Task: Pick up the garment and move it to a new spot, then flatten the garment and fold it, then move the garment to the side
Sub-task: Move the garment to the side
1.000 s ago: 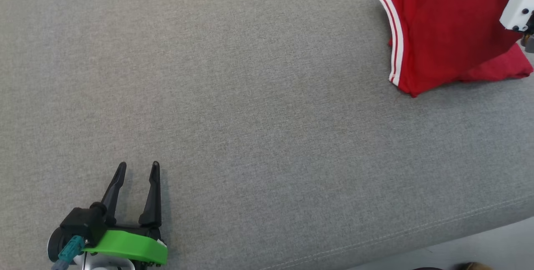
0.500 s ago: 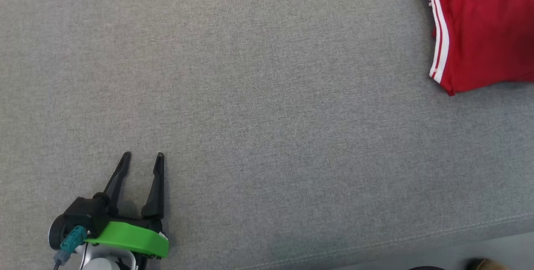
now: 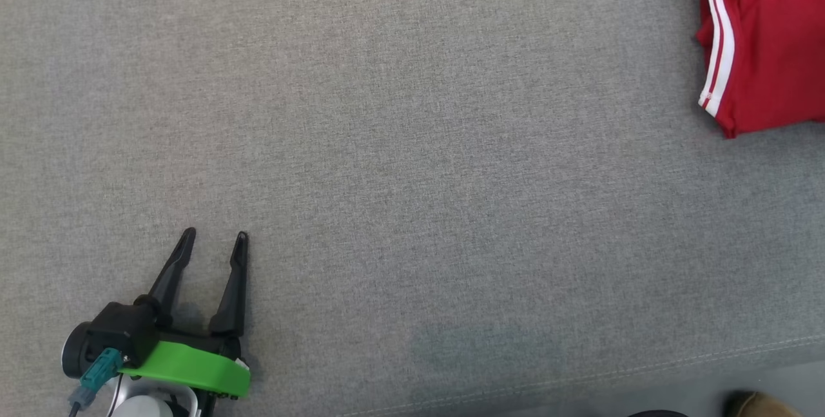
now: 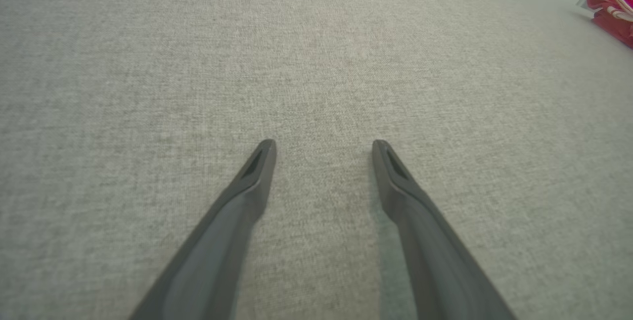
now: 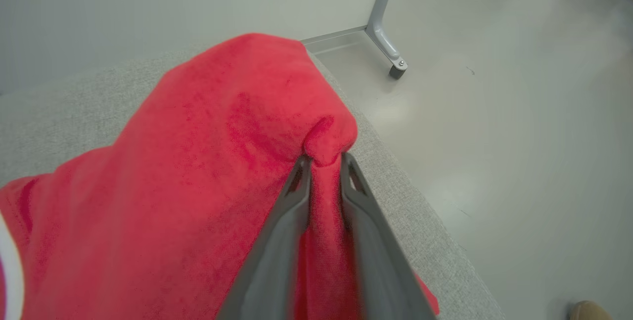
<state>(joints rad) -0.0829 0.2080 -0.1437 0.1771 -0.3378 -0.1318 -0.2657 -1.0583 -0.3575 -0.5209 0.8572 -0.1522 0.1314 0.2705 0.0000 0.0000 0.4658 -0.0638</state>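
- Left hand [image 3: 215, 233]: low at the near left in the head view, over the grey fabric worktop [image 3: 419, 146]. Its 2 dark fingers are spread wide and point away from the robot. Nothing is between them.
- In the left wrist view the same 2 fingers [image 4: 247, 196] show bare grey weave in the gap. Whether the tips touch the cloth I cannot tell.
- A stitched seam [image 3: 580, 378] runs along the worktop's near edge, rising toward the right of the head view.
- Right hand [image 5: 325, 158]: its 2 fingers stand narrow, close together, with a fold of the red garment [image 5: 198, 161] pinched between them. The cloth bunches into a small knob over the fingertips.
- From that pinch the garment slopes down and away to the worktop, like a tent with a rounded peak beyond the hand.
- In the head view the garment sits at the far right corner, well apart from the left hand and cut off by the top and right edges.
- Its trimmed edge, with 2 white stripes [image 3: 715, 49], faces the robot's left and runs near to far, slightly slanted. The garment's long axis cannot be told, as too much is out of view.
- Beyond the worktop's corner, the right wrist view shows pale floor [image 5: 494, 112] and a grey metal leg [image 5: 385, 38] standing on it.
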